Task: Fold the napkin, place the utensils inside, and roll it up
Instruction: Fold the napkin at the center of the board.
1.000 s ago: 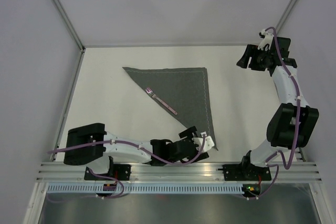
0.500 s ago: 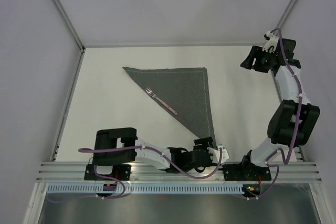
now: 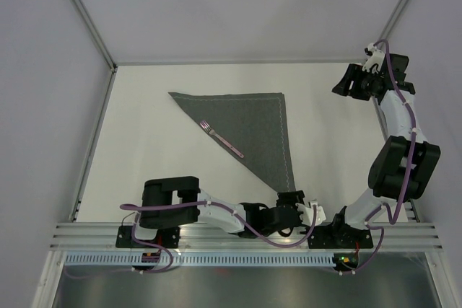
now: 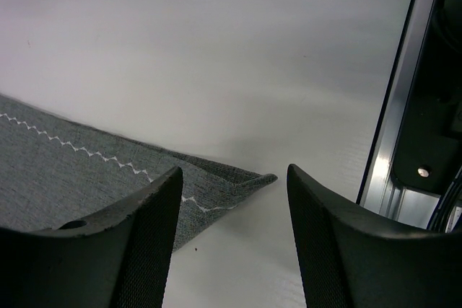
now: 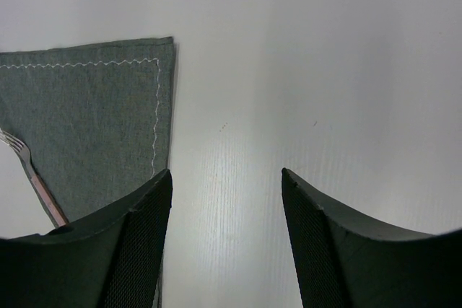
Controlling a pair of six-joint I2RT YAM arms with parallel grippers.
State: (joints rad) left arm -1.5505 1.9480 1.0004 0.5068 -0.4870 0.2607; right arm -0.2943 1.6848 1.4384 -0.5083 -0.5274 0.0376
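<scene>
The dark grey napkin (image 3: 253,124) lies folded into a triangle on the white table. Its point faces the near edge. A fork (image 3: 208,128) with silvery tines lies on it along the fold. A thin pale-pink stick-like part (image 3: 232,147) runs on from the tines; I cannot tell if it is a separate piece. My left gripper (image 3: 292,200) is open and low at the napkin's near corner. In the left wrist view that corner (image 4: 245,180) lies between the fingers (image 4: 234,171), untouched. My right gripper (image 3: 343,83) is open and empty at the far right. The right wrist view (image 5: 226,172) shows the napkin (image 5: 86,120) and fork (image 5: 22,153).
The metal rail (image 3: 245,234) runs along the table's near edge, right beside my left gripper, and shows in the left wrist view (image 4: 393,128). Pale walls close in the table on the left, back and right.
My left arm has swung right along the near edge and brought its open gripper round to the napkin's near corner. My right gripper has shifted slightly right. The napkin and fork have not moved.
</scene>
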